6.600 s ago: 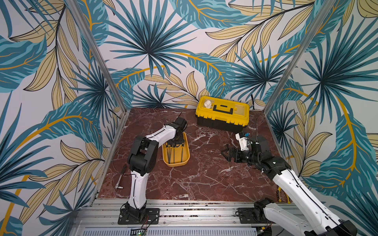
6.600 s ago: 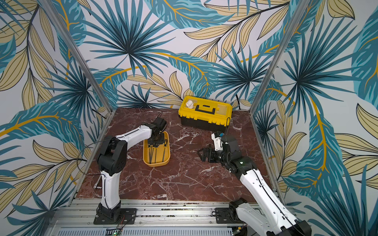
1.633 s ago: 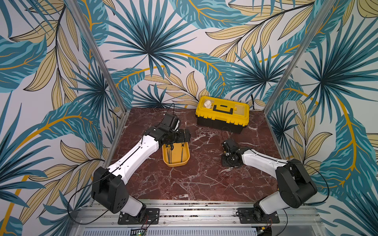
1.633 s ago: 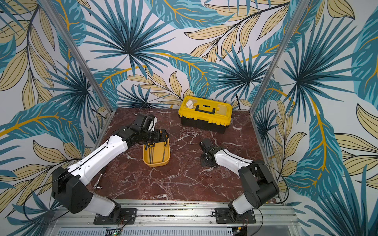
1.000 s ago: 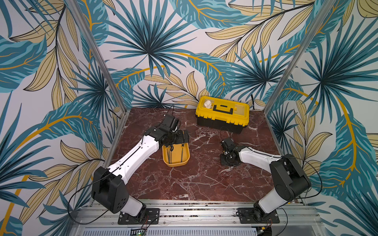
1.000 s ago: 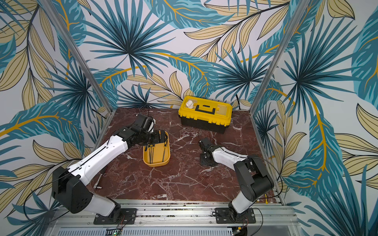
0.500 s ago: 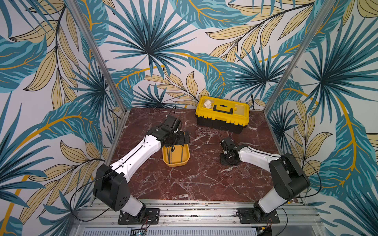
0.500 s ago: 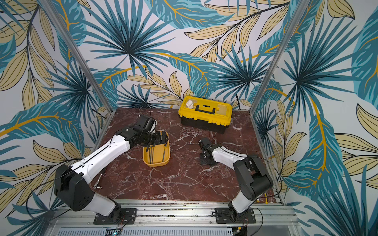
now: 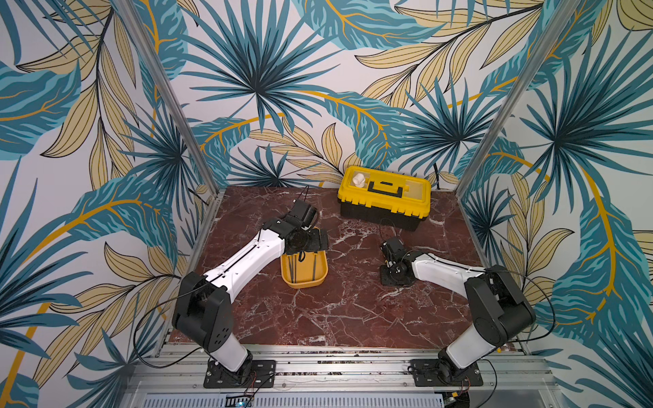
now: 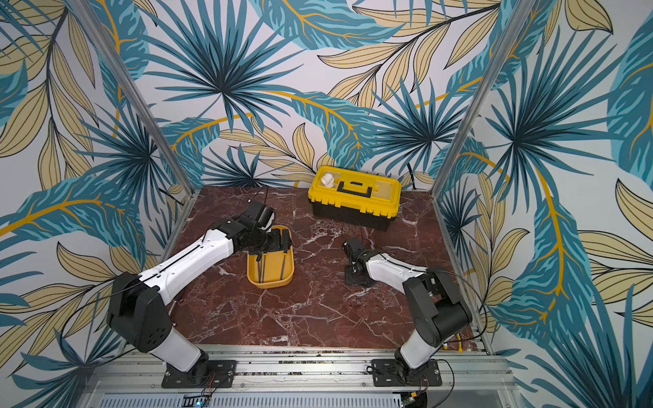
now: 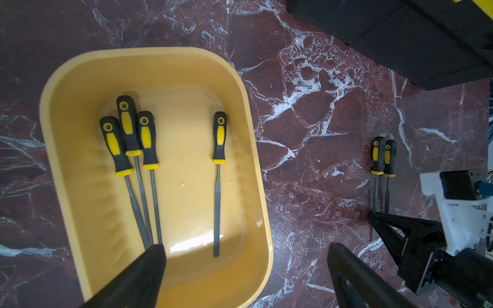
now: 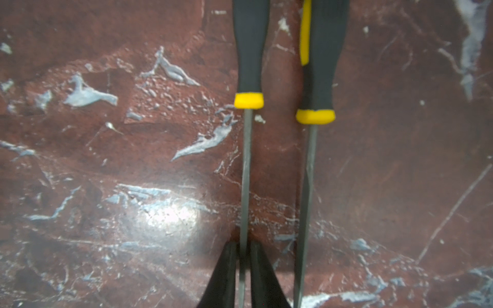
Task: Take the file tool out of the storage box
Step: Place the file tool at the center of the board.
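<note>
- The storage box (image 9: pixel 304 283) is a shallow orange-yellow tub. It sits on the red-brown marble worktop (image 9: pixel 335 311), in the left half, about midway between the near edge and the far edge.
- Four files lie flat inside it. All have black and yellow handles.
- The three files (image 11: pixel 138 149) lie bunched by one long wall and touch each other.
- The lone file (image 11: pixel 218 186) lies apart from them, nearer the other long wall.
- The left gripper (image 11: pixel 245 249) hangs over the box. Its fingers (image 11: pixel 144 272) are wide apart and hold nothing.
- In the left wrist view one finger covers the tips of the three files. The other finger is out past the box wall, over bare worktop.
- The file tool (image 12: pixel 246 160) is out of the box. It lies flat on the worktop in the right half, well apart from the box.
- A second file (image 12: pixel 309 173) lies just beside it and points the same way.
- The right gripper (image 12: pixel 242 248) is down low at the metal end of the file tool. Its fingers (image 12: pixel 226 272) stand close together with the thin metal shaft between them. I cannot tell if they pinch it or only stand next to it.
- A black toolbox (image 9: pixel 383 208) with a yellow lid sits shut by the far edge, toward the far right corner.
- A small white thing (image 9: pixel 358 180) rests on its lid.
</note>
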